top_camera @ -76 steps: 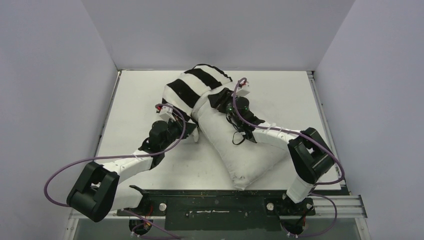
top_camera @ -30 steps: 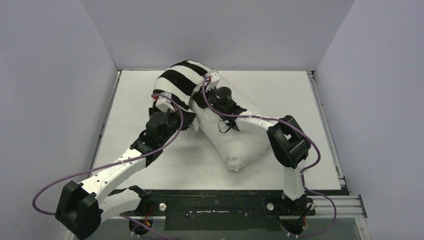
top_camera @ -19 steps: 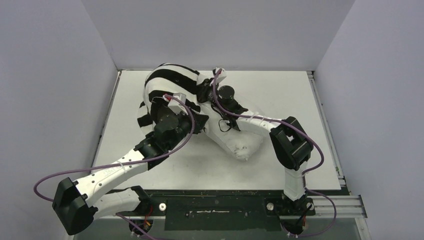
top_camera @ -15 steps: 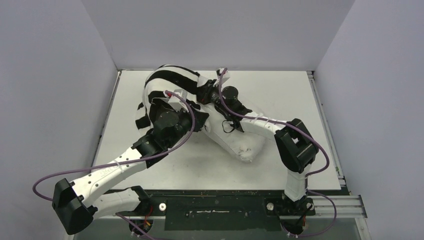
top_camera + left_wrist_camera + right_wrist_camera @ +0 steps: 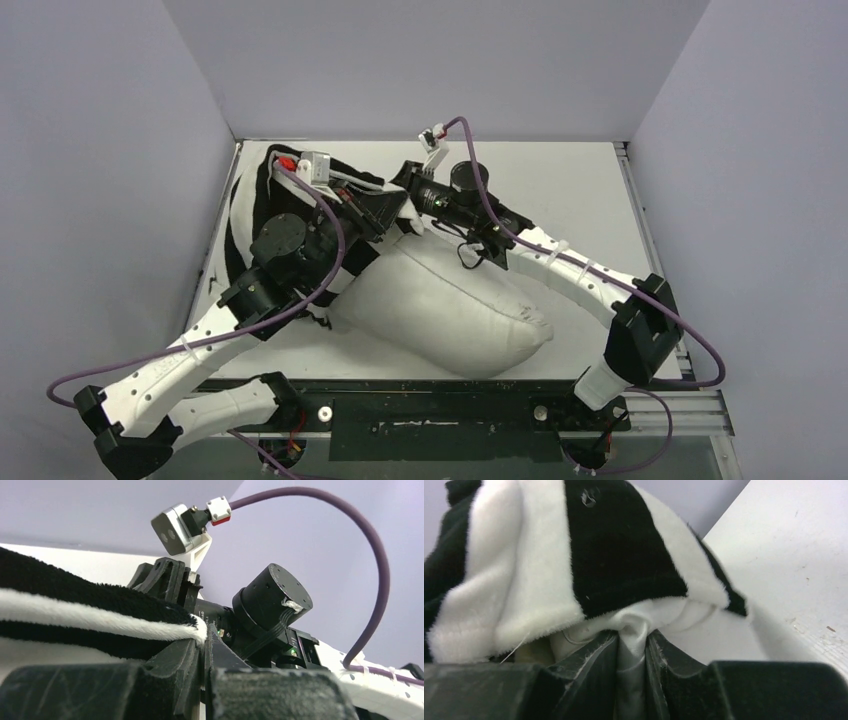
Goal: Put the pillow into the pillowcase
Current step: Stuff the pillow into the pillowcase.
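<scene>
The pillow (image 5: pixel 450 310) trails near-right from the right gripper (image 5: pixel 631 645) pinching its far end, beside the left gripper (image 5: pixel 204 645) clamping the pillowcase (image 5: pixel 614 555).

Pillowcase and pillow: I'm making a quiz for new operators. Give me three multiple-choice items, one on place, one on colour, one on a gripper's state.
1. Seen from above, the pillowcase lies:
A. right of the pillow
B. left of the pillow
C. fully beneath it

2. The pillowcase's stripes are:
A. blue and white
B. red and black
C. black and white

3. The left gripper is:
A. shut on the pillowcase's edge
B. open above the table
C. shut on a cable

Key:
1 B, the striped cloth shows at the pillow's left.
2 C, both wrist views show black and white bands.
3 A, the left wrist view shows it clamped on the striped hem.
</scene>
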Robot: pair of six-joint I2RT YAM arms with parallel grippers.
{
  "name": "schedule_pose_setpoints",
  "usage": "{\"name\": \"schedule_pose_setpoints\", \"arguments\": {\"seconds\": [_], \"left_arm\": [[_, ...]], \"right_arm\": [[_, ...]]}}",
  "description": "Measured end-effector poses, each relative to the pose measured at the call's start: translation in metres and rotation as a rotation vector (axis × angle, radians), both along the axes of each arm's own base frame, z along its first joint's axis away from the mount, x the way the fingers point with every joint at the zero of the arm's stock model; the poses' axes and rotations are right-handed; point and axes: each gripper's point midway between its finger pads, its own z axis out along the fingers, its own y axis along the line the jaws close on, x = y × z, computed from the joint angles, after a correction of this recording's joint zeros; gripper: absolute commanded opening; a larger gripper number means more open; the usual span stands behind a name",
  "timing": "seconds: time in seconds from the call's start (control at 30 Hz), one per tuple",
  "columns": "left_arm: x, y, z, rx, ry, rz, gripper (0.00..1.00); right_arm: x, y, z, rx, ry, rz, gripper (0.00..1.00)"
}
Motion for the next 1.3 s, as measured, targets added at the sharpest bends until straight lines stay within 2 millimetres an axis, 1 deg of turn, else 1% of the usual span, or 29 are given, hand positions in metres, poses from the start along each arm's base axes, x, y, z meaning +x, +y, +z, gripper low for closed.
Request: {"name": "schedule_pose_setpoints", "arguments": {"seconds": [0.07, 0.1, 0.13, 0.17, 0.2, 0.23, 0.27, 0.3, 0.37, 0.43, 0.47, 0.5, 0.53, 0.57, 0.6, 0.67, 0.7, 0.77, 0.83, 0.87, 0.93, 0.97, 1.03, 1.1, 1.17, 1.2, 1.23, 1.27, 1.3], "left_arm": [[0.004, 0.005, 0.006, -0.012, -0.019, 0.033, 0.00], [0.008, 0.006, 0.005, -0.006, -0.026, 0.050, 0.00], [0.013, 0.007, 0.002, 0.003, -0.029, 0.065, 0.00], [0.021, 0.007, -0.004, 0.023, -0.025, 0.082, 0.00], [0.032, 0.008, -0.014, 0.050, -0.014, 0.101, 0.00], [0.041, 0.008, -0.024, 0.071, 0.002, 0.112, 0.00], [0.053, 0.009, -0.038, 0.098, 0.027, 0.122, 0.00], [0.064, 0.010, -0.055, 0.125, 0.056, 0.132, 0.02], [0.086, 0.014, -0.088, 0.169, 0.119, 0.143, 0.14], [0.103, 0.013, -0.109, 0.198, 0.160, 0.138, 0.33], [0.113, 0.009, -0.117, 0.209, 0.184, 0.120, 0.42], [0.120, 0.005, -0.120, 0.219, 0.193, 0.103, 0.50], [0.130, -0.002, -0.122, 0.225, 0.202, 0.075, 0.57], [0.140, -0.010, -0.119, 0.228, 0.203, 0.048, 0.63], [0.148, -0.017, -0.115, 0.232, 0.195, 0.024, 0.67], [0.158, -0.026, -0.104, 0.254, 0.177, -0.009, 0.70], [0.159, -0.028, -0.099, 0.267, 0.172, -0.016, 0.70], [0.155, -0.030, -0.090, 0.319, 0.159, -0.028, 0.70], [0.148, -0.030, -0.085, 0.374, 0.143, -0.029, 0.69], [0.143, -0.029, -0.087, 0.404, 0.144, -0.027, 0.69], [0.132, -0.024, -0.099, 0.471, 0.162, -0.022, 0.68], [0.127, -0.022, -0.106, 0.496, 0.174, -0.019, 0.68], [0.117, -0.015, -0.130, 0.565, 0.210, -0.010, 0.68], [0.113, -0.007, -0.155, 0.638, 0.251, 0.003, 0.68], [0.112, -0.001, -0.178, 0.708, 0.291, 0.017, 0.67], [0.113, 0.001, -0.188, 0.737, 0.309, 0.025, 0.64], [0.116, 0.003, -0.198, 0.763, 0.326, 0.037, 0.60], [0.119, 0.005, -0.207, 0.790, 0.340, 0.054, 0.53], [0.122, 0.008, -0.218, 0.820, 0.354, 0.072, 0.42]], "right_arm": [[0.008, -0.004, 0.001, -0.011, 0.012, -0.005, 0.38], [0.018, -0.007, 0.002, -0.014, 0.013, -0.020, 0.45], [0.033, -0.010, 0.004, -0.016, 0.007, -0.043, 0.51], [0.047, -0.014, 0.002, -0.023, 0.000, -0.065, 0.57], [0.061, -0.019, -0.002, -0.033, -0.002, -0.093, 0.63], [0.071, -0.024, -0.008, -0.045, 0.003, -0.113, 0.67], [0.085, -0.034, -0.021, -0.075, 0.015, -0.153, 0.72], [0.093, -0.041, -0.030, -0.094, 0.030, -0.176, 0.76], [0.109, -0.065, -0.051, -0.143, 0.067, -0.239, 0.83], [0.120, -0.088, -0.066, -0.179, 0.087, -0.290, 0.88], [0.124, -0.107, -0.074, -0.205, 0.102, -0.326, 0.92], [0.127, -0.120, -0.078, -0.220, 0.112, -0.352, 0.97], [0.130, -0.138, -0.081, -0.239, 0.118, -0.386, 0.99], [0.132, -0.155, -0.079, -0.254, 0.116, -0.417, 1.00], [0.134, -0.171, -0.075, -0.268, 0.106, -0.446, 1.00], [0.137, -0.199, -0.061, -0.288, 0.066, -0.498, 1.00], [0.135, -0.213, -0.052, -0.301, 0.038, -0.520, 1.00], [0.128, -0.229, -0.036, -0.328, -0.027, -0.538, 1.00], [0.114, -0.230, -0.023, -0.350, -0.094, -0.513, 1.00], [0.106, -0.227, -0.020, -0.356, -0.127, -0.491, 1.00], [0.088, -0.220, -0.028, -0.372, -0.158, -0.442, 1.00], [0.078, -0.216, -0.039, -0.390, -0.160, -0.409, 1.00], [0.064, -0.206, -0.068, -0.442, -0.137, -0.343, 1.00], [0.056, -0.197, -0.093, -0.502, -0.109, -0.277, 1.00], [0.052, -0.192, -0.113, -0.559, -0.096, -0.222, 1.00], [0.047, -0.189, -0.126, -0.597, -0.089, -0.187, 1.00], [0.045, -0.188, -0.132, -0.620, -0.088, -0.169, 1.00], [0.042, -0.187, -0.140, -0.650, -0.090, -0.151, 1.00], [0.041, -0.186, -0.145, -0.677, -0.097, -0.141, 1.00]]}}
